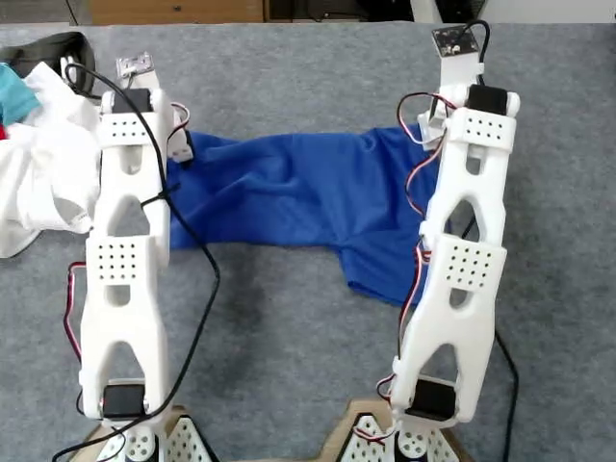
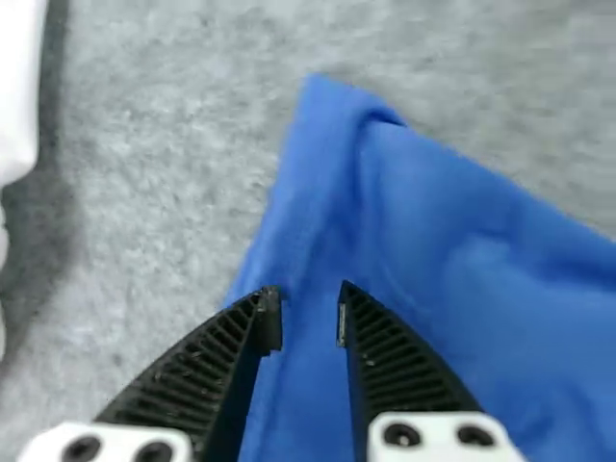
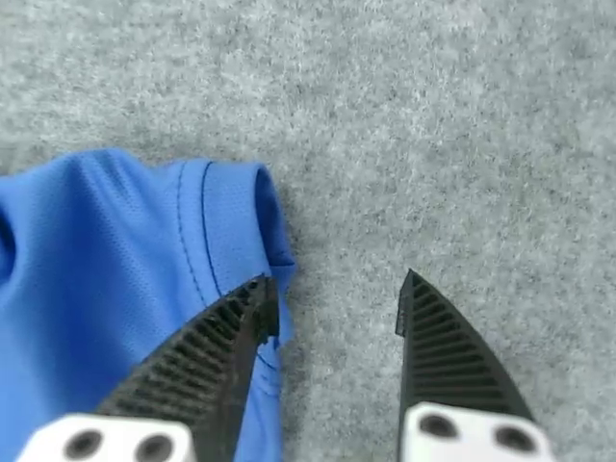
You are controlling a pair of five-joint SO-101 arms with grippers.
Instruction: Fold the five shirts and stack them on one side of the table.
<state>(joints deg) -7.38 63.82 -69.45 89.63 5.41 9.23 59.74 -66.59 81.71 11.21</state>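
Blue shirt lies spread on the table, long axis running arm to arm. Left gripper, fingers narrowly parted, stands over one end; right gripper, fingers wide, straddles the opposite edge, cloth under one finger only

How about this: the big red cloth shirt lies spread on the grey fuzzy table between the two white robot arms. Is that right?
Not quite. The cloth shirt is blue, not red, as the high view shows. The rest holds: it lies spread on the grey fuzzy table between the left white arm and the right white arm.
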